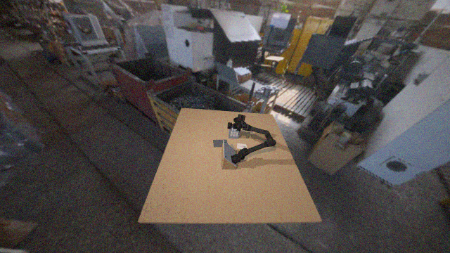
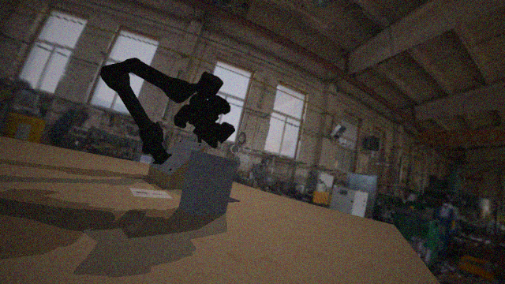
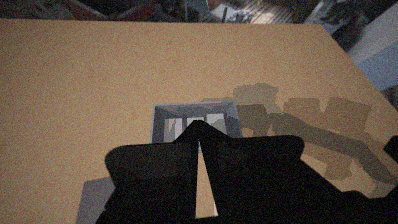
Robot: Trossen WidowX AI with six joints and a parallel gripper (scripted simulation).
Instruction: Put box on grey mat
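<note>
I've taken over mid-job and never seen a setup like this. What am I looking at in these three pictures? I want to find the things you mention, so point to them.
The machine is one jointed black arm; its jaws are shut and hold nothing. The first picture looks down on the table (image 1: 197, 197) (image 2: 316, 237) (image 3: 75, 75) from high up, the second looks across it from the side, and the third comes from the arm's wrist, looking past the jaws. On the table stands an open-topped grey bin (image 1: 234, 136) (image 2: 207, 185) (image 3: 156, 125) with pale boxes inside. A grey mat (image 1: 218, 143) (image 3: 92, 200) and a white card (image 1: 241, 145) (image 2: 151, 192) lie nearby. I can't read any box's code here.
</note>
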